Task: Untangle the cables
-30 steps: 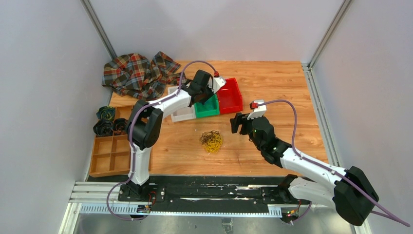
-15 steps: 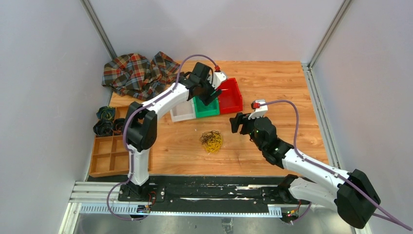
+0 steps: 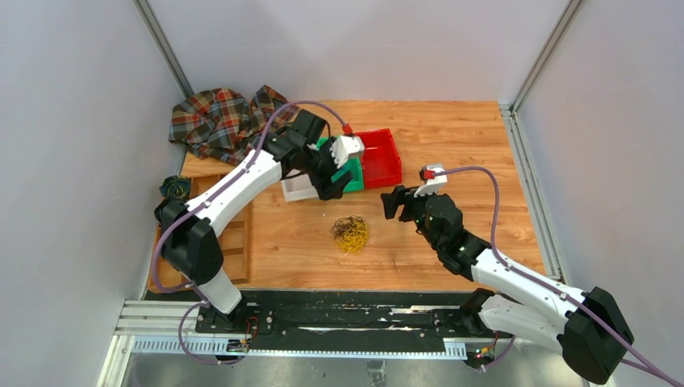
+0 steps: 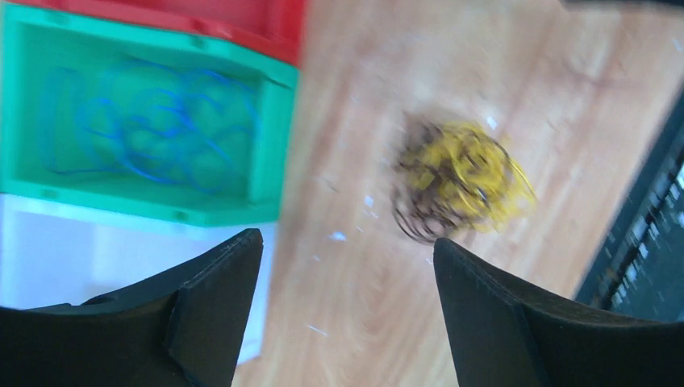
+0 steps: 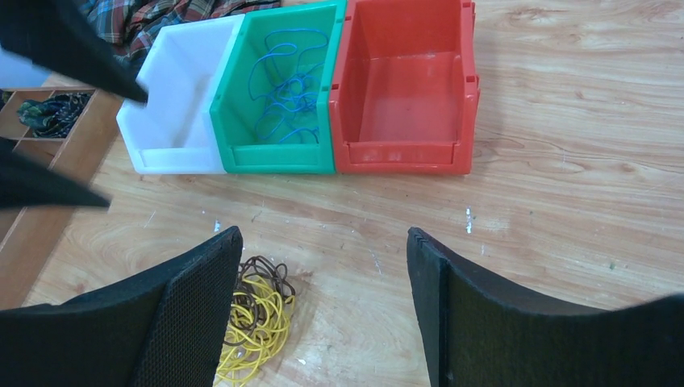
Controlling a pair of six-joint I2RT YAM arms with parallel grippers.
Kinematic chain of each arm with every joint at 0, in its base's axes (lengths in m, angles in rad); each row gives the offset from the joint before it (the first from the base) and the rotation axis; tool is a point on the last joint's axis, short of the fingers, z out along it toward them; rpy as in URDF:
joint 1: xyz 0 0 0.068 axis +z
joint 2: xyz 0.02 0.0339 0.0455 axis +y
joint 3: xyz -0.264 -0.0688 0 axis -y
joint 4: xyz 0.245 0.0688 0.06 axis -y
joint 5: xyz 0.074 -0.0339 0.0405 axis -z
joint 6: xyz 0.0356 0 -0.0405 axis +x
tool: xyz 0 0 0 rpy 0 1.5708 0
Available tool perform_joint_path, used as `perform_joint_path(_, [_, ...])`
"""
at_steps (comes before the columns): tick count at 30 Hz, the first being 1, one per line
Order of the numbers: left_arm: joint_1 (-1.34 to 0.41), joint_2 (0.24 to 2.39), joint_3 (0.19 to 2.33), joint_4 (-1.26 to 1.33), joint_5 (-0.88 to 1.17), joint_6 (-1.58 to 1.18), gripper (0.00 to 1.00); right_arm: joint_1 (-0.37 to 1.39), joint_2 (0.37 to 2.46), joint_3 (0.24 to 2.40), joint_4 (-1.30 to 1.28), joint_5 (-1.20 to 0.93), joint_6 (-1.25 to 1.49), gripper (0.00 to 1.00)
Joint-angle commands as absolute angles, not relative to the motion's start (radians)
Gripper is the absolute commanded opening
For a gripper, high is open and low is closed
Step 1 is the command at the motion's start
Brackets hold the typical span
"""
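A tangle of thin yellow and dark brown cables (image 3: 351,234) lies on the wooden table; it also shows as the tangle (image 4: 460,181) and the tangle (image 5: 254,318). A loose blue cable (image 4: 153,129) lies inside the green bin (image 5: 234,105), and the right wrist view shows the same blue cable (image 5: 286,85). My left gripper (image 3: 328,181) hangs open above the near edge of the bins. Between its fingertips there is bare wood and the edge of the tangle under the left gripper (image 4: 347,242). My right gripper (image 3: 389,203) stands open just right of the tangle. Nothing is between the fingers of the right gripper (image 5: 323,234).
A white bin (image 3: 297,191), the green bin (image 3: 350,178) and a red bin (image 3: 381,158) stand side by side behind the tangle. A plaid cloth (image 3: 226,121) lies at the back left. A wooden compartment tray (image 3: 239,234) with dark coiled bundles (image 3: 173,187) sits at the left edge.
The left arm has swung, its elbow dropping to the left. Its gripper has opened and drawn back from over the green bin toward the near side. The right arm barely moved.
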State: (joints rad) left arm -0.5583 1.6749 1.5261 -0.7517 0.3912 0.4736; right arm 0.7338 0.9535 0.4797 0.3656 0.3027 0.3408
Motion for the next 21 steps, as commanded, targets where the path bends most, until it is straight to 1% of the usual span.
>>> perform_joint_path(1, [-0.571,1.623,1.361,-0.853,0.539,0.576,0.8,0.719,0.942,0.488,0.353,0.28,0.346,0.74])
perform_joint_path(4, [-0.588,1.635,1.318,-0.84,0.541,0.558,0.78,0.719,0.939,0.481,0.351,0.275,0.351,0.72])
perform_joint_path(6, [-0.594,1.655,1.308,-0.791,0.527,0.482,0.75,0.719,0.937,0.478,0.35,0.272,0.354,0.7])
perform_joint_path(10, [-0.594,1.672,1.268,-0.668,0.5,0.3,0.74,0.719,0.934,0.476,0.34,0.272,0.358,0.69])
perform_joint_path(13, [-0.594,1.677,1.236,-0.625,0.513,0.199,0.73,0.719,0.93,0.476,0.333,0.276,0.356,0.68])
perform_joint_path(21, [-0.594,1.722,1.184,-0.584,0.514,0.103,0.7,0.719,0.947,0.481,0.337,0.269,0.353,0.67])
